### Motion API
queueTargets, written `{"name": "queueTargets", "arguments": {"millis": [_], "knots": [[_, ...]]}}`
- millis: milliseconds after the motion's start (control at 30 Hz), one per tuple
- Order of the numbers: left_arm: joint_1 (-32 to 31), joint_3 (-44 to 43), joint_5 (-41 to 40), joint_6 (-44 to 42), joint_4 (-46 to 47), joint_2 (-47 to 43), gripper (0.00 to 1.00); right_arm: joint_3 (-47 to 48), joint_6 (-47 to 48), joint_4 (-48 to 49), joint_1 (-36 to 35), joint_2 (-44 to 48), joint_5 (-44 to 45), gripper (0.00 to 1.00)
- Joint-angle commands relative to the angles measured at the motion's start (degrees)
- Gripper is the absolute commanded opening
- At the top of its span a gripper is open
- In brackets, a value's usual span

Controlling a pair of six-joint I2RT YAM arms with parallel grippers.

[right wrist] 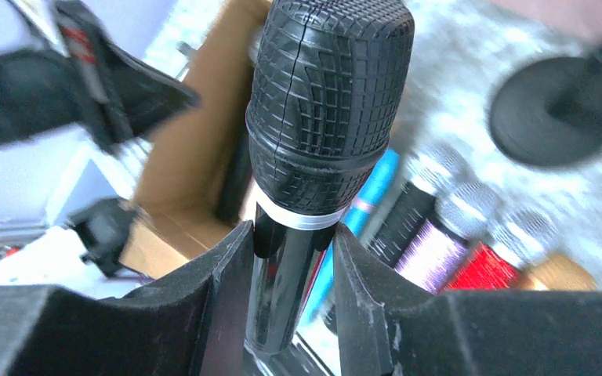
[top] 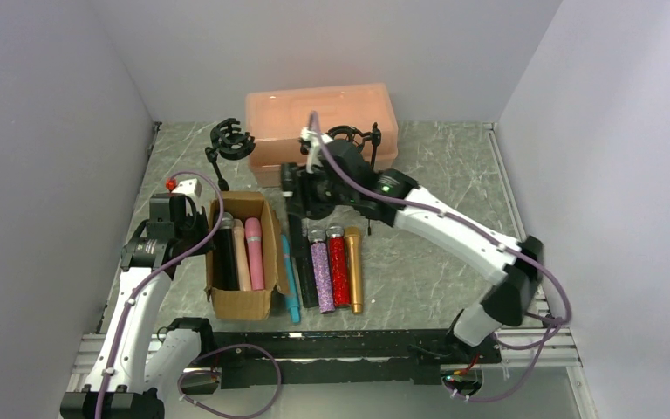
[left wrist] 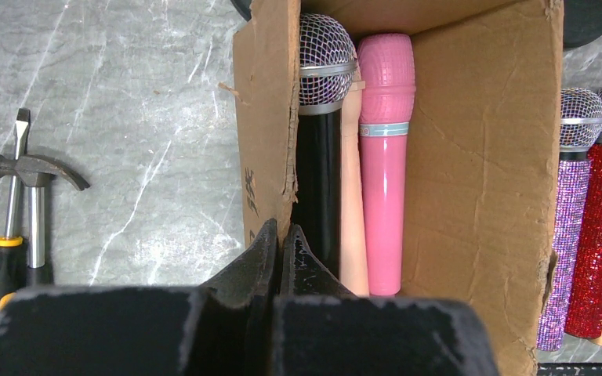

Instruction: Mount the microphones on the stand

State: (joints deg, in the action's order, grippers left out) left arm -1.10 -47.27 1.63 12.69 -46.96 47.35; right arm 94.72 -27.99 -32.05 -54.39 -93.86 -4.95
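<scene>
**A:** What is biggest here?

**B:** The grey marbled tabletop [top: 436,262]. At its 12 o'clock edge lies a translucent peach plastic case [top: 323,109]. At about 9 o'clock stands an open brown cardboard box [top: 242,304].

**A:** And the arms?

**B:** The white right arm [top: 454,231] reaches from 5 o'clock toward the centre. The right jaws are clamped around the shaft of a black microphone with a black grid-pattern head [right wrist: 325,117], held just below its silver ring, off the tabletop. The left arm [top: 140,288] sits at 8 o'clock. The left jaws are pressed together, tips right at the box's left wall; I cannot tell whether they pinch the card.

**A:** The stands?

**B:** A black stand with a ring cradle [top: 231,140] is at 11 o'clock. A second black stand [top: 353,135] is in front of the case, partly behind the right arm.

**A:** The other microphones?

**B:** Inside the box, side by side: a black microphone with a silver mesh head [left wrist: 317,157], a peach microphone [left wrist: 351,196] and a pink microphone [left wrist: 386,157]. At 3 o'clock of the box, in a row on the tabletop: a teal microphone [top: 290,279], another black one [top: 305,279], a purple glitter microphone [top: 321,275], a red glitter microphone [top: 338,271] and a gold microphone [top: 354,271].

**A:** Anything smaller?

**B:** At 9 o'clock of the box, a small dark hammer [left wrist: 35,168] and an orange-and-black-handled screwdriver [left wrist: 4,266].
</scene>
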Motion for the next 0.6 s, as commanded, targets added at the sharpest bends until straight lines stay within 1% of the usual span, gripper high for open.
{"name": "queueTargets", "arguments": {"millis": [0,133,267,400,567], "knots": [[0.0,-3.0,0.2,-0.6,4.1,-0.9,0.00,-13.4,2.9,-4.4,4.7,10.8,2.5,0.00],[0.0,-3.0,0.8,-0.4,3.9,-0.6,0.00,-25.1,3.7,-4.9,6.7,17.6,6.8,0.01],[0.0,-2.7,1.3,-0.6,4.2,-1.3,0.00,-33.7,2.6,-3.1,7.6,21.1,11.1,0.02],[0.0,-2.8,1.8,-1.1,4.0,-1.6,0.00,-40.3,1.6,0.7,9.9,21.2,12.3,0.04],[0.0,-3.0,1.7,-1.7,3.7,-1.4,0.00,-44.9,1.5,6.5,13.6,17.6,10.6,0.06]]}}
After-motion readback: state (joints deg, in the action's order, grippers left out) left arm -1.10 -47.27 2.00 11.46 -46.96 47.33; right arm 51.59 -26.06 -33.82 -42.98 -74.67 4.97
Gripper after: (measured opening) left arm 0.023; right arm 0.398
